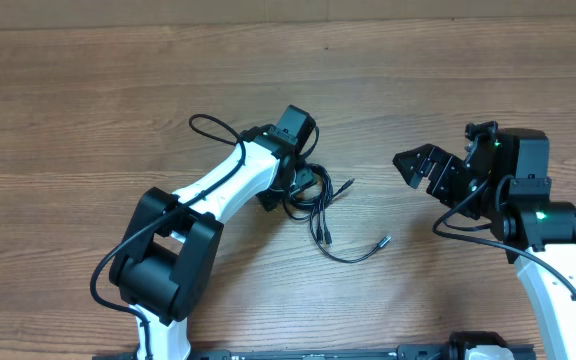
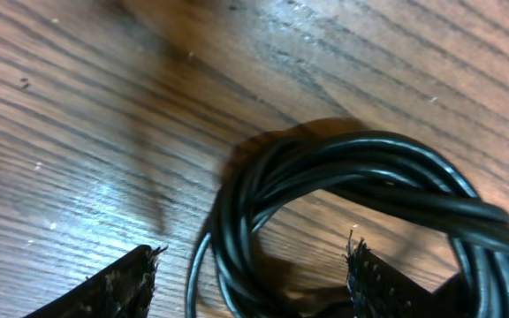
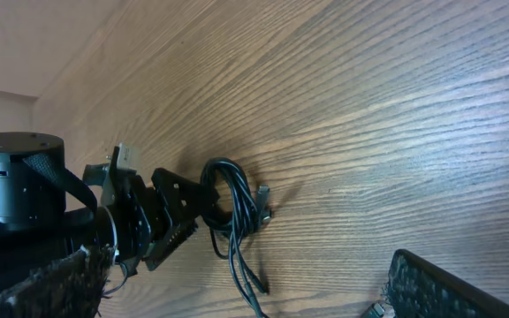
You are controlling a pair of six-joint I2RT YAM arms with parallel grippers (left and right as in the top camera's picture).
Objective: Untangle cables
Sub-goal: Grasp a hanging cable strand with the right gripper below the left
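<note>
The cables (image 1: pixel 320 215) lie as a tangled black bundle in the middle of the table. One loose end with a metal tip (image 1: pixel 383 240) reaches right, and another tip (image 1: pixel 348 183) points up right. My left gripper (image 1: pixel 296 186) is down over the coiled part. In the left wrist view the coil (image 2: pixel 360 172) loops between the two fingertips (image 2: pixel 131 281) of the left gripper (image 2: pixel 250 283), which stands open with gaps on both sides. My right gripper (image 1: pixel 420 166) hovers open to the right of the bundle, holding nothing. From the right wrist, the cables (image 3: pixel 233 212) lie at the left gripper's fingertips.
The wooden table (image 1: pixel 88 90) stretches wide on all sides. A thicker black cable (image 1: pixel 208 128) loops off the left arm above the bundle. The right arm's base (image 1: pixel 558 260) stands at the right edge.
</note>
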